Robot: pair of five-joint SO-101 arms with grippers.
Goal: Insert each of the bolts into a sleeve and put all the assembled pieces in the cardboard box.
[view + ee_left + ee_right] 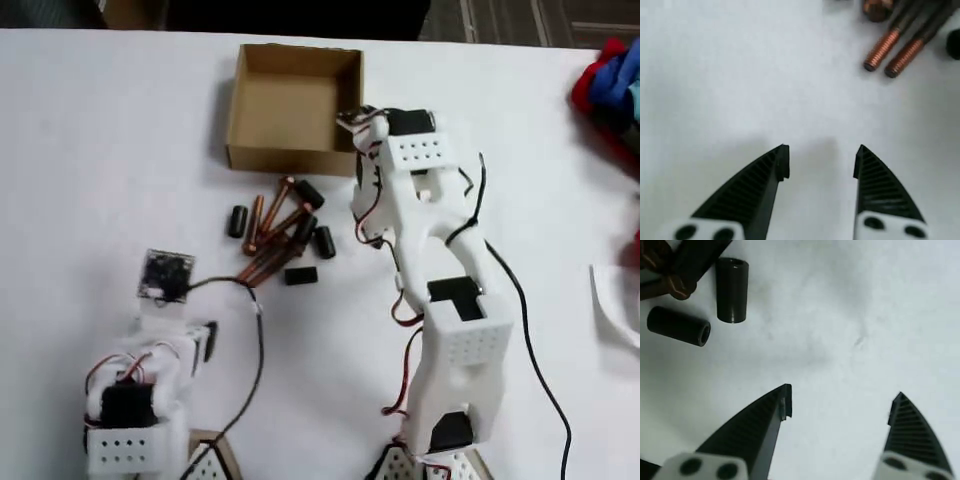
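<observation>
Lying in a loose heap on the white counter (pixel 110 150), copper-coloured bolts (pixel 270 252) and short black sleeves (pixel 237 221) sit just in front of the open-topped box (pixel 288 158). Several bolts lie side by side at a slant. Loose sleeves lie around them, one apart on the heap's left and others along its right and near edges. Whether any bolt already sits inside a sleeve cannot be told for sure, though the left wrist view shows two threaded ends poking out of dark shafts.

The left pincer (pixel 820 159) hangs over bare counter near those threaded ends, its tips moderately apart with only counter between them. In the high view the left arm (pixel 135 400) sits at the lower left, short of the heap, and a black cable (pixel 255 350) curves away from it.

The right pincer (pixel 840 405) is spread wide over bare counter, gripping nothing. Two loose sleeves lie near it, close together but apart. The right arm (pixel 455 350) stretches up along the heap's right side, its wrist end beside the box's near right corner.

A red and blue bundle (pixel 608 80) lies at the counter's far right edge.
</observation>
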